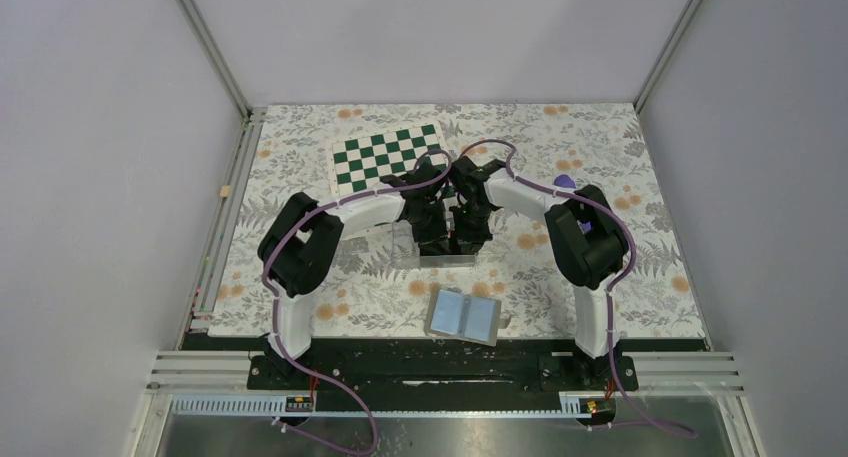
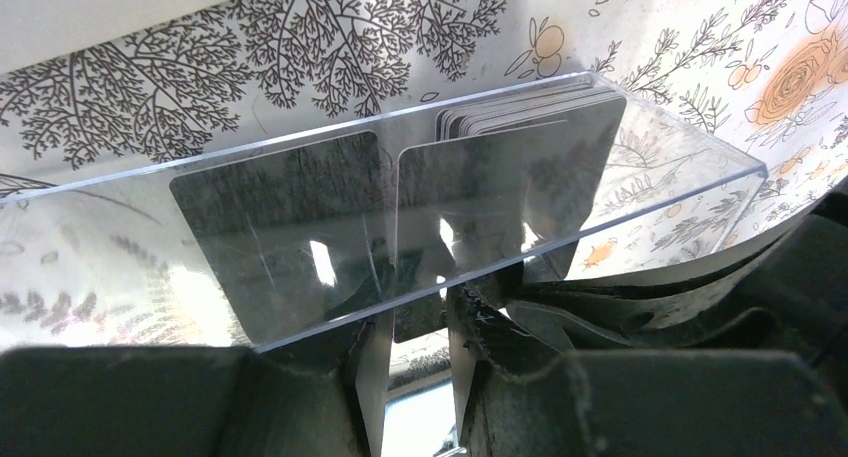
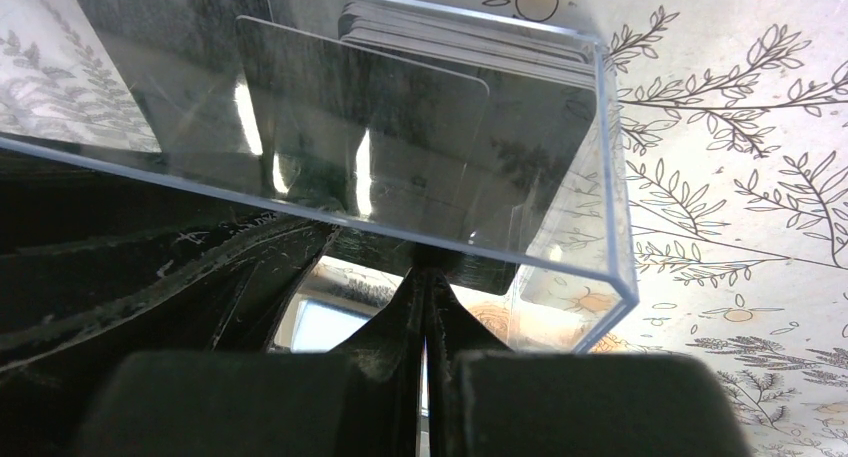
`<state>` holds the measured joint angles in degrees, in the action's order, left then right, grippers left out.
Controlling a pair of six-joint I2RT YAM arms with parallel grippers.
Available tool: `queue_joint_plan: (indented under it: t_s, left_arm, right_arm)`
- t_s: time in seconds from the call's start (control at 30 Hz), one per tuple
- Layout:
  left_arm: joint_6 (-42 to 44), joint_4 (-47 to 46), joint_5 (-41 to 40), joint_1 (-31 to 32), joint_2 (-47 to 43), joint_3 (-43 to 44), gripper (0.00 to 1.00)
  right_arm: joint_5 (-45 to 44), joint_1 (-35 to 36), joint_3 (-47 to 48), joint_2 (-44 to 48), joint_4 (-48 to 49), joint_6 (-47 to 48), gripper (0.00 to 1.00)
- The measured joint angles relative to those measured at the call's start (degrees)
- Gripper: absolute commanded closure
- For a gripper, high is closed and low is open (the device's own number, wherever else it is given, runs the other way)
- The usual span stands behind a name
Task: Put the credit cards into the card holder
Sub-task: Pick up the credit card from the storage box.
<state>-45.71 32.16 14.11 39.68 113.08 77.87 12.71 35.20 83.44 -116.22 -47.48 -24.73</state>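
Note:
The clear card holder [image 1: 403,247] stands mid-table with both grippers over it. In the left wrist view the holder [image 2: 150,237] shows two black credit cards [image 2: 280,237] upright side by side, with a stack of cards [image 2: 530,112] behind the right one. My left gripper [image 2: 418,322] is at the holder's rim, jaws a little apart, gripping nothing. In the right wrist view the holder [image 3: 612,177] shows a card [image 3: 370,127] and the stack [image 3: 460,42]. My right gripper [image 3: 425,275] is shut, with its tips against that card's upper edge at the rim.
The taupe wallet [image 1: 463,317] lies open, light-blue inside up, near the front edge. A green-and-white checkerboard [image 1: 390,155] lies at the back. A small purple thing [image 1: 563,181] sits behind the right arm. White walls enclose the table.

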Motion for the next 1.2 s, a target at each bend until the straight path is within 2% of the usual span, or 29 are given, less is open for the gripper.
queue_joint_plan:
  t_s: [0.4, 0.77, 1.2]
  left_arm:
    - [0.1, -1.2, 0.2, -0.1, -0.8, -1.0, 0.77]
    - [-0.5, -6.7, 3.2, -0.1, -4.3, -5.2, 0.79]
    - [-2.2, -13.7, 7.8, -0.3, -4.3, -7.9, 0.83]
  right_arm:
    - [0.2, 0.0, -0.5, 0.4, 0.6, 0.0, 1.0]
    - [0.1, 0.0, -1.2, 0.9, -0.7, 0.1, 1.0]
    - [-0.2, -0.4, -2.1, 1.3, -2.6, 0.1, 1.0]
